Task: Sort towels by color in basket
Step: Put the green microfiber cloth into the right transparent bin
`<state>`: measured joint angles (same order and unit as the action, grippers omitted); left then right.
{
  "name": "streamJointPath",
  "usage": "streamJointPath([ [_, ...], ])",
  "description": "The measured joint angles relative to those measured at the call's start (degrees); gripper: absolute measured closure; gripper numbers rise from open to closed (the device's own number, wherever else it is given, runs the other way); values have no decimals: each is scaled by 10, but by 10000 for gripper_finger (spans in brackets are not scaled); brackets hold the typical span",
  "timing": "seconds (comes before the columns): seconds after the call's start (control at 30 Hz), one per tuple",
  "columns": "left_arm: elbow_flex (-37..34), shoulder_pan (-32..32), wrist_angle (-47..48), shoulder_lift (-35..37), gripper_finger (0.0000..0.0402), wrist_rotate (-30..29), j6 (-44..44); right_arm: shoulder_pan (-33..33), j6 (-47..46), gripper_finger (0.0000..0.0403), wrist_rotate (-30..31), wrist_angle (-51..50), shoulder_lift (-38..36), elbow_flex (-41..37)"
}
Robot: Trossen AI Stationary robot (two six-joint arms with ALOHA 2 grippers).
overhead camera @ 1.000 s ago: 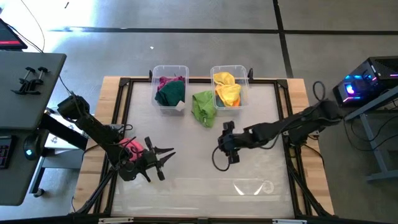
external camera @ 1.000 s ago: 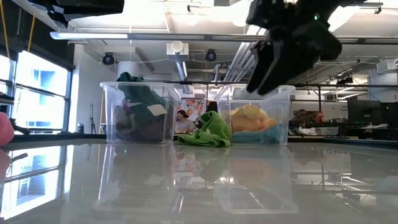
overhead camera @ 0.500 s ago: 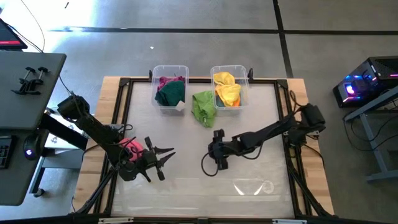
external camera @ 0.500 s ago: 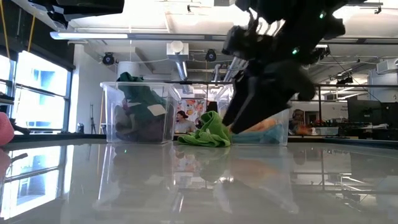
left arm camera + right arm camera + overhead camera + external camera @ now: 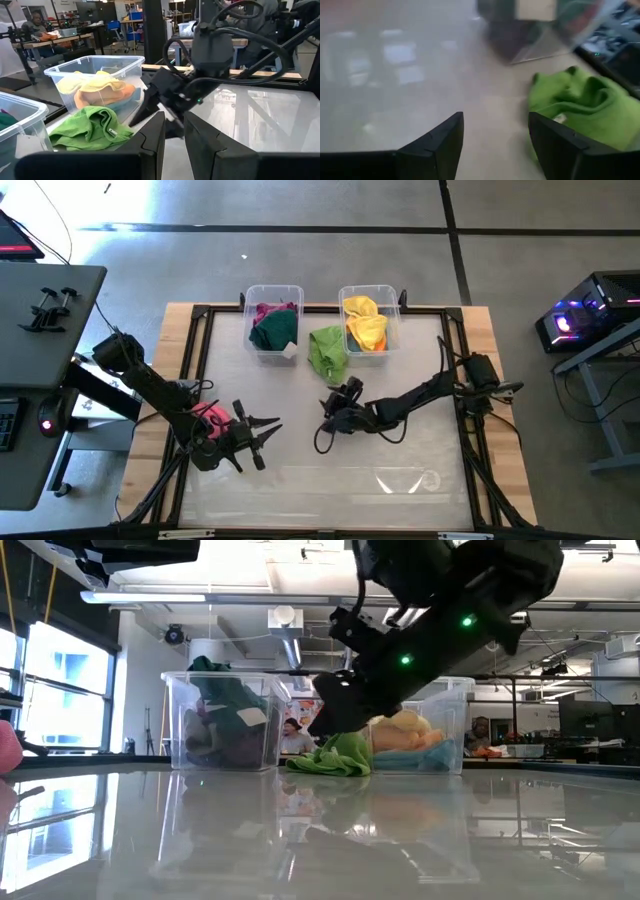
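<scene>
The right arm stretches low across the table, its gripper [image 5: 333, 413] with fingers spread wide and empty, the light green towel [image 5: 327, 352] lying just beyond the fingertips. The left gripper [image 5: 268, 432] waits well apart, fingers narrow.
</scene>
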<state>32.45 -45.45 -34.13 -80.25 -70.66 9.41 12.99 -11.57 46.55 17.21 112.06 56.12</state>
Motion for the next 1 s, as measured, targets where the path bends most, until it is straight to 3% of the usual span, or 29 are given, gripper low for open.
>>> streamJointPath([
  [0.13, 0, 0, 0, 0, 344, 2, 0, -26, 8, 205, 51, 12, 4, 0],
  [0.27, 0, 0, 0, 0, 344, 6, 0, -58, 57, 215, 55, 11, 4, 2],
  [0.53, 0, 0, 0, 0, 344, 6, -6, -92, 178, 222, 17, -87, 4, 61],
  [0.8, 0, 0, 0, 0, 344, 6, -6, -134, 155, 228, -31, -203, 0, 110],
  [1.0, 0, 0, 0, 0, 344, 7, -6, -134, 185, 298, -37, -204, 1, 109],
])
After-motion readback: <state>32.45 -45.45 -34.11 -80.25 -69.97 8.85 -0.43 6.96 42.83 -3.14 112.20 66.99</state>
